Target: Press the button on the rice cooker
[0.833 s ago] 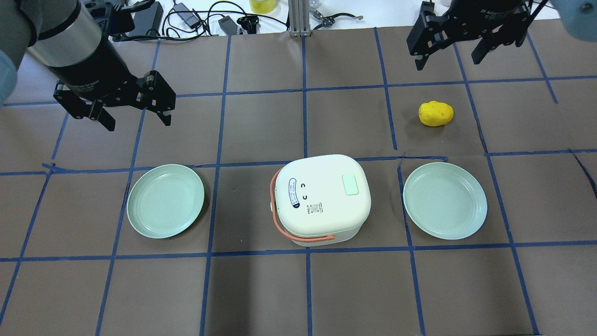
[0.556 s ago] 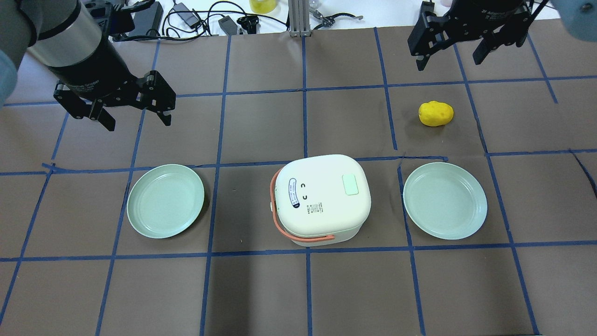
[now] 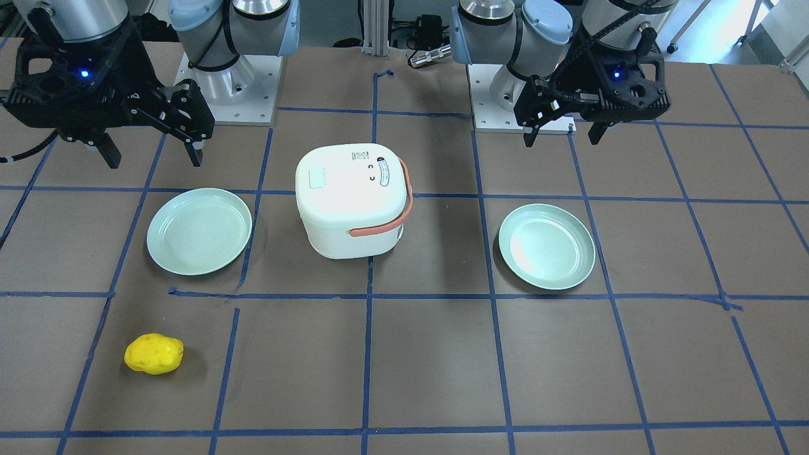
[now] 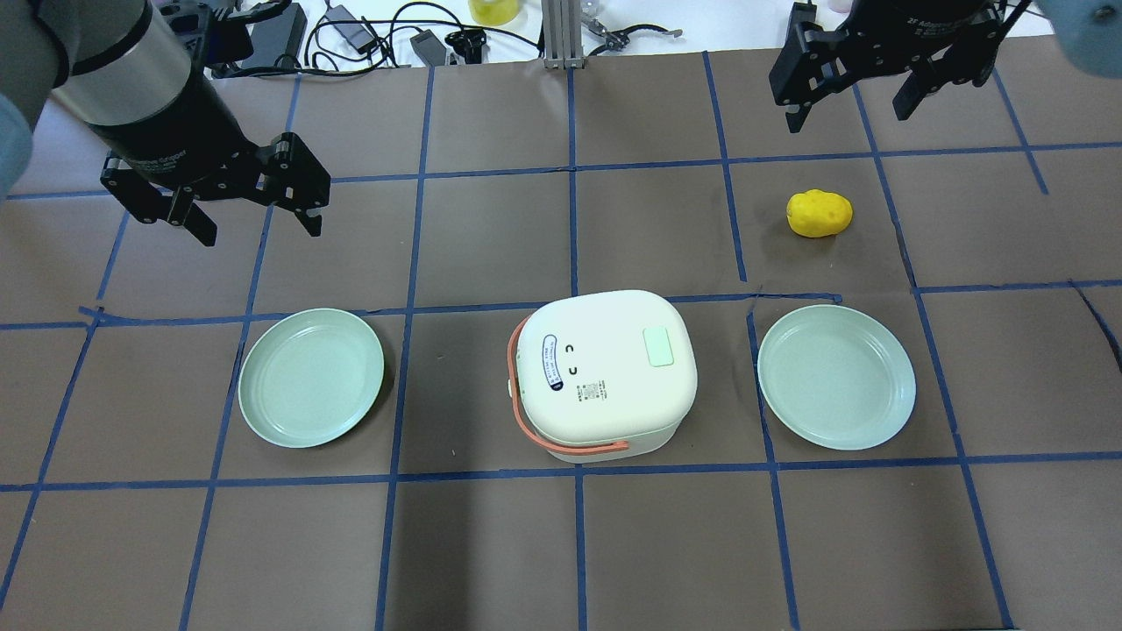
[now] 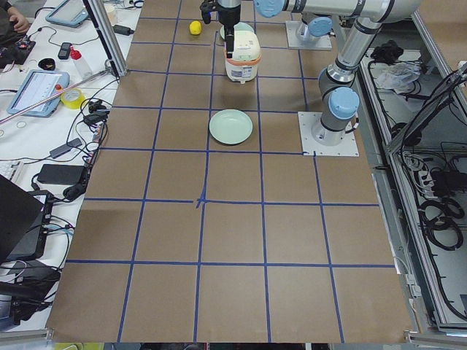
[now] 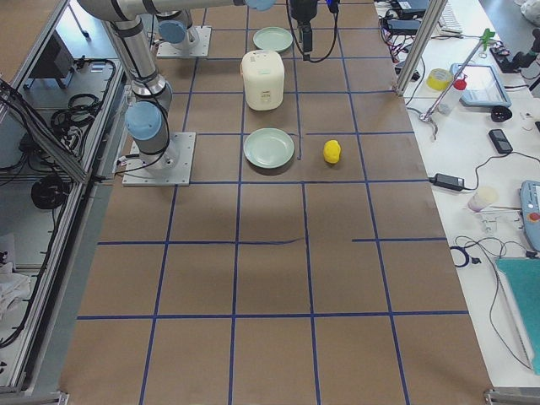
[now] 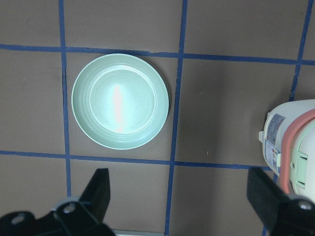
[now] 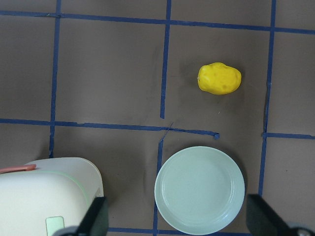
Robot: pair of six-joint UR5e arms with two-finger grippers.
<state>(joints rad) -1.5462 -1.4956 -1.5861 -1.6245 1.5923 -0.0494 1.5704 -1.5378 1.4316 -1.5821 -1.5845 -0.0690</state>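
The white rice cooker (image 4: 605, 372) with an orange handle stands at the table's middle, lid shut. Its pale green button (image 4: 658, 347) sits on the lid's right side and also shows in the front view (image 3: 316, 177). My left gripper (image 4: 261, 230) is open and empty, hovering beyond the left plate, well left of the cooker. My right gripper (image 4: 846, 121) is open and empty, high near the table's far right, beyond the yellow object. In the right wrist view the button (image 8: 55, 225) shows at the bottom left, between the cooker's edge and a finger (image 8: 96, 219).
A pale green plate (image 4: 263, 412) lies left of the cooker, another (image 4: 885, 421) right of it. A yellow potato-like object (image 4: 819, 213) lies beyond the right plate. Cables and tools lie past the table's far edge.
My right gripper has not moved. My left gripper and the cooker have not moved.
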